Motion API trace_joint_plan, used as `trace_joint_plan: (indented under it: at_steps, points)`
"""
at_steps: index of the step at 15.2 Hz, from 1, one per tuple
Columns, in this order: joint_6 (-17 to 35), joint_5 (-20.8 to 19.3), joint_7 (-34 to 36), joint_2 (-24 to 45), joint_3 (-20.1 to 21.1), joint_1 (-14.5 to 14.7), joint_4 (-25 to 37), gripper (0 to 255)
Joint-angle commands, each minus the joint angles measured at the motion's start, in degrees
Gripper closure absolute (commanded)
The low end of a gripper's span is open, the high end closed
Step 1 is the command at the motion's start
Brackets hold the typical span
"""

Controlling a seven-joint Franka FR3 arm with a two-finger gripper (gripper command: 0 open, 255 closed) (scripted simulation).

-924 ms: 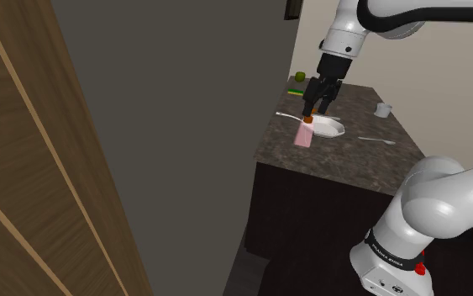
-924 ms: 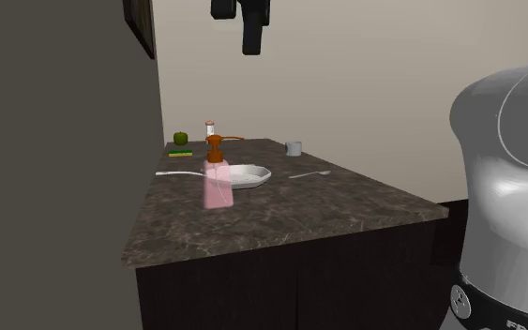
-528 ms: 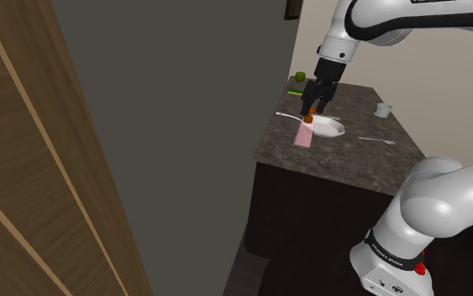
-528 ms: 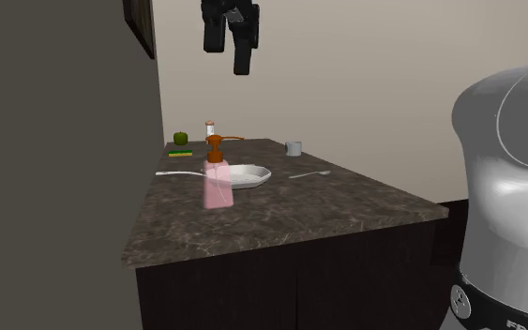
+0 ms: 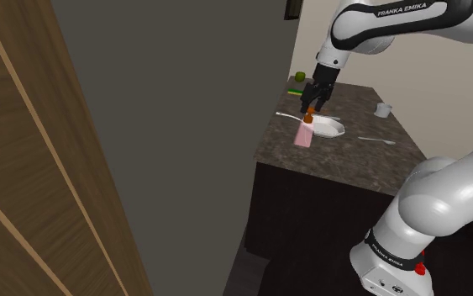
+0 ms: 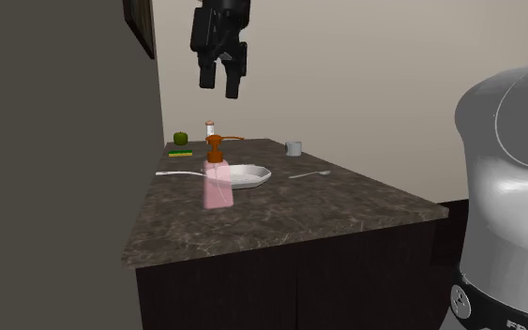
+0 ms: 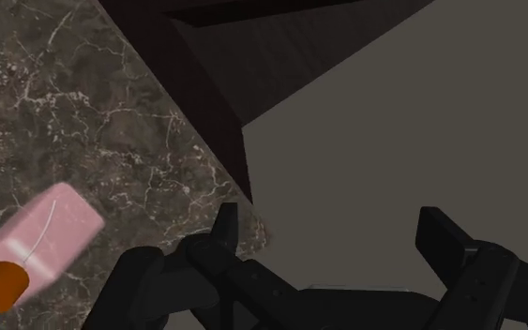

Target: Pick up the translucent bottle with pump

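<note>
A pink translucent bottle (image 5: 304,135) with an orange-brown pump stands upright on the dark marble counter (image 5: 348,157), near the edge by the grey wall. In the second exterior view the bottle (image 6: 218,187) is just in front of a white plate. My black gripper (image 6: 218,82) hangs open in the air well above the pump, touching nothing. From the shoulder view the gripper (image 5: 311,106) overlaps the pump top. The wrist view shows the bottle (image 7: 48,234) off to one side of my gripper (image 7: 329,232), outside the gap between the fingers.
A white plate (image 6: 248,175) lies behind the bottle, with a utensil (image 6: 309,174) and a small cup (image 6: 294,148) further along. At the back are a green apple (image 6: 181,138), a green-yellow sponge (image 6: 181,152) and a small bottle (image 6: 211,126). A grey wall (image 5: 184,101) borders the counter.
My gripper has come down and moved toward the second exterior view's left, ending over the bottle, and has turned. The bottle has not moved.
</note>
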Motion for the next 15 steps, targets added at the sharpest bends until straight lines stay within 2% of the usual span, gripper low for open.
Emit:
trace_joint_plan:
  at_steps: [1, 8, 15]
  points:
    - [1.83, -0.41, -2.20, 2.81, -2.04, -0.59, 1.08, 0]
    - [6.79, 1.18, -9.82, 14.87, -8.61, -1.70, 8.21, 0]
    - [9.35, 7.13, -18.62, 28.79, -14.03, -3.55, 18.37, 0]
